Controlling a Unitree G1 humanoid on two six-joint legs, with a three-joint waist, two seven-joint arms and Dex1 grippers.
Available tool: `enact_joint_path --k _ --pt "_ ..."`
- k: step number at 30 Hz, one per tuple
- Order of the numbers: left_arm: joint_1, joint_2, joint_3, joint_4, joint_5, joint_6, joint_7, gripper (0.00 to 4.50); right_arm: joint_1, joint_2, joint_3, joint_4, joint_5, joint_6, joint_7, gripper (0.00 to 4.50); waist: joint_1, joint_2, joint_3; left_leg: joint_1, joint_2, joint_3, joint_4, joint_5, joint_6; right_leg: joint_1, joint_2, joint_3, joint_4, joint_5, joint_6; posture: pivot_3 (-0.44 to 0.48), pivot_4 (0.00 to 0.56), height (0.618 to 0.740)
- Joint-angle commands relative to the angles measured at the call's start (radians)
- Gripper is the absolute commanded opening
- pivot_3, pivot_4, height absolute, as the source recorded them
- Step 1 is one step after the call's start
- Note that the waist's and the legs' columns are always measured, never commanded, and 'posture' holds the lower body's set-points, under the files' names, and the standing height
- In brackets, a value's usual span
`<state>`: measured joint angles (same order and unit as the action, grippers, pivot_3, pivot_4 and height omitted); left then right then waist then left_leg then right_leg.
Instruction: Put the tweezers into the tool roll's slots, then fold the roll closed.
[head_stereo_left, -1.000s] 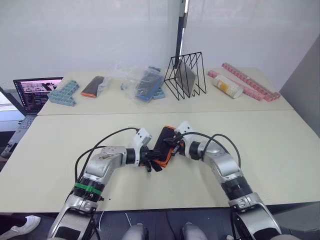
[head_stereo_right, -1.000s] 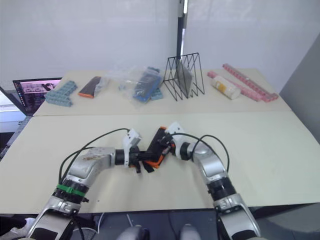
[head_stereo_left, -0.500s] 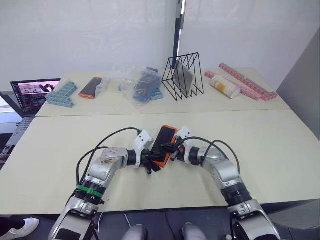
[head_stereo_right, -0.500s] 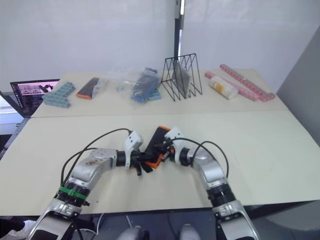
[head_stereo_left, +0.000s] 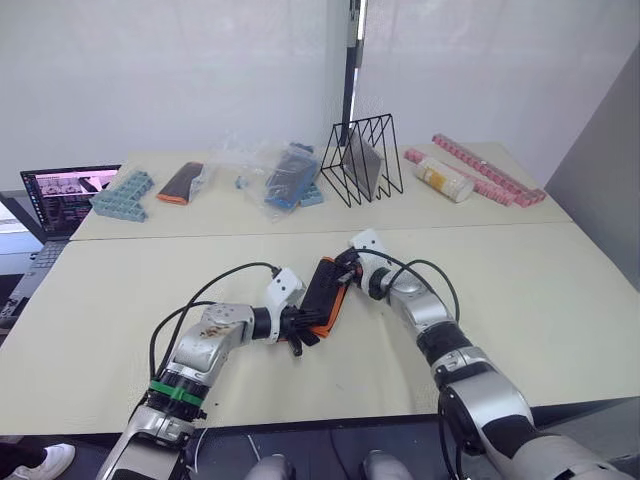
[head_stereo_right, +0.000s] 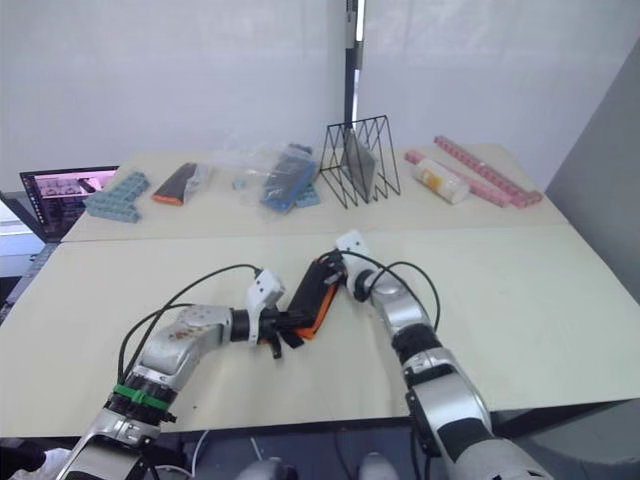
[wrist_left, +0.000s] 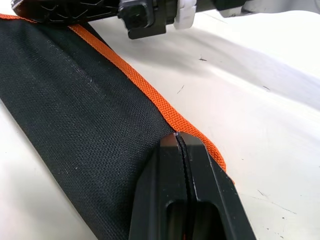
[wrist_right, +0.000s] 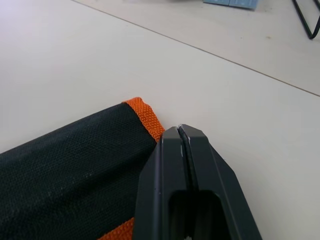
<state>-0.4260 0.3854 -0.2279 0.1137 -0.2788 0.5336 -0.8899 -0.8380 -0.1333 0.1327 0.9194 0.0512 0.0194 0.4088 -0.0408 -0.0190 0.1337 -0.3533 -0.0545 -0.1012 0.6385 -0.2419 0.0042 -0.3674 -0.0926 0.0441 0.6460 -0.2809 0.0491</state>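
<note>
The tool roll (head_stereo_left: 322, 292) lies folded on the near table, black with orange edging, one end pointing away from me. My left gripper (head_stereo_left: 300, 330) is shut on its near end; in the left wrist view the closed fingers (wrist_left: 179, 136) pinch the orange edge of the roll (wrist_left: 75, 110). My right gripper (head_stereo_left: 345, 268) is shut on the far end, with its closed fingers (wrist_right: 177, 129) at the orange corner of the roll (wrist_right: 75, 165). The tweezers and the slots are hidden inside the fold.
On the far table stand a black wire rack (head_stereo_left: 365, 160), a clear bag of blue parts (head_stereo_left: 285, 170), a small dark pouch with an orange end (head_stereo_left: 182, 182), teal blocks (head_stereo_left: 125, 188), pink strips (head_stereo_left: 490, 170) and a pale cylinder (head_stereo_left: 443, 178). A laptop (head_stereo_left: 70, 188) sits at far left.
The camera has shifted. My right gripper has moved from the roll's middle to its far end, and the roll's far end now sits a little higher. The left gripper keeps its hold.
</note>
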Motion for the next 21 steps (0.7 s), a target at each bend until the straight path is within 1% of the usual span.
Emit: enact_joint_path --k 1,3,4,6,7,8,10,11,13,14,18,19,20,21 --pt "0.055 0.016 0.016 -0.017 -0.024 -0.047 -0.053 0.02 0.029 -0.002 -0.057 0.026 0.027 -0.105 0.033 0.00 -0.001 0.000 0.000 0.000 0.000 0.000 0.000 0.000 0.000 0.000 0.000 0.000 0.000 0.000 0.000 0.000 0.150 0.740" --pt "0.054 0.019 0.065 -0.050 -0.073 -0.079 -0.094 0.02 0.039 -0.010 -0.086 -0.020 0.052 -0.171 0.071 0.00 -0.002 0.001 0.002 -0.004 0.000 0.000 0.000 0.000 0.000 0.000 0.000 0.001 0.000 0.000 0.000 0.000 0.150 0.740" --pt "0.052 0.024 0.084 -0.059 -0.092 -0.079 -0.105 0.02 0.045 -0.015 -0.098 -0.040 0.062 -0.192 0.090 0.00 -0.001 0.001 0.002 -0.009 0.000 0.000 0.000 0.000 0.000 -0.004 0.000 0.001 0.001 0.000 0.000 0.000 0.150 0.740" --pt "0.047 0.041 0.131 -0.072 -0.125 -0.077 -0.113 0.02 0.061 -0.037 -0.119 -0.089 0.079 -0.217 0.126 0.00 -0.002 0.001 0.002 -0.022 0.000 0.000 0.002 0.002 -0.002 -0.019 0.000 0.000 0.004 0.001 -0.001 0.000 0.150 0.740" --pt "0.049 0.064 0.167 -0.090 -0.152 -0.066 -0.122 0.02 0.078 -0.058 -0.125 -0.136 0.092 -0.214 0.162 0.00 -0.002 0.001 0.002 -0.031 0.000 0.000 0.004 0.003 -0.004 -0.028 0.000 0.000 0.006 0.001 -0.001 0.000 0.150 0.740" --pt "0.052 0.084 0.205 -0.108 -0.182 -0.048 -0.128 0.02 0.096 -0.079 -0.133 -0.185 0.107 -0.203 0.197 0.00 -0.003 0.001 0.003 -0.037 -0.001 0.000 0.006 0.003 -0.004 -0.035 -0.001 0.001 0.011 0.001 -0.001 0.000 0.150 0.740" --pt "0.060 0.120 0.269 -0.135 -0.219 -0.032 -0.119 0.55 0.133 -0.115 -0.144 -0.280 0.135 -0.171 0.250 0.00 -0.005 0.001 0.003 -0.045 -0.001 0.000 0.006 0.005 -0.007 -0.043 -0.001 0.001 0.013 0.001 -0.001 0.000 0.150 0.740" --pt "0.068 0.138 0.293 -0.144 -0.228 -0.029 -0.114 0.82 0.153 -0.135 -0.146 -0.324 0.145 -0.152 0.273 0.00 -0.004 0.001 0.004 -0.047 -0.001 0.000 0.006 0.005 -0.007 -0.046 -0.001 0.001 0.016 0.001 -0.001 0.000 0.150 0.740" --pt "0.098 0.182 0.342 -0.157 -0.236 -0.031 -0.113 1.56 0.198 -0.179 -0.150 -0.418 0.164 -0.112 0.314 0.00 -0.006 0.001 0.004 -0.047 -0.001 0.000 0.006 0.004 -0.006 -0.046 -0.001 0.001 0.015 0.001 -0.001 0.000 0.150 0.740" --pt "0.121 0.207 0.377 -0.160 -0.238 -0.034 -0.107 1.79 0.227 -0.208 -0.159 -0.473 0.177 -0.087 0.333 0.00 -0.007 0.001 0.004 -0.047 -0.001 0.000 0.005 0.004 -0.006 -0.046 -0.001 0.001 0.013 0.001 -0.001 0.000 0.150 0.740" --pt "0.207 0.279 0.482 -0.157 -0.227 -0.065 -0.074 3.15 0.322 -0.297 -0.196 -0.638 0.228 0.014 0.377 0.00 -0.003 0.002 0.006 -0.046 0.000 0.000 0.004 0.004 -0.006 -0.047 0.000 0.001 0.013 0.001 -0.001 0.000 0.150 0.740" --pt "0.238 0.305 0.496 -0.146 -0.188 -0.101 -0.059 3.46 0.342 -0.318 -0.206 -0.666 0.238 0.029 0.386 0.26 -0.002 0.002 0.007 -0.046 0.000 0.001 0.005 0.004 -0.006 -0.047 0.000 0.001 0.013 0.001 -0.001 0.000 0.150 0.740" --pt "0.279 0.344 0.493 -0.118 -0.111 -0.185 -0.047 3.82 0.362 -0.337 -0.218 -0.687 0.249 0.038 0.396 0.54 -0.001 0.002 0.007 -0.046 0.000 0.001 0.005 0.004 -0.006 -0.046 -0.001 0.001 0.013 0.001 -0.001 0.000 0.150 0.740" --pt "0.320 0.378 0.493 -0.090 -0.056 -0.257 -0.048 4.09 0.382 -0.354 -0.231 -0.705 0.256 0.045 0.402 0.75 -0.002 0.002 0.007 -0.046 -0.001 0.001 0.005 0.004 -0.006 -0.046 -0.001 0.001 0.013 0.001 -0.001 0.000 0.150 0.740"
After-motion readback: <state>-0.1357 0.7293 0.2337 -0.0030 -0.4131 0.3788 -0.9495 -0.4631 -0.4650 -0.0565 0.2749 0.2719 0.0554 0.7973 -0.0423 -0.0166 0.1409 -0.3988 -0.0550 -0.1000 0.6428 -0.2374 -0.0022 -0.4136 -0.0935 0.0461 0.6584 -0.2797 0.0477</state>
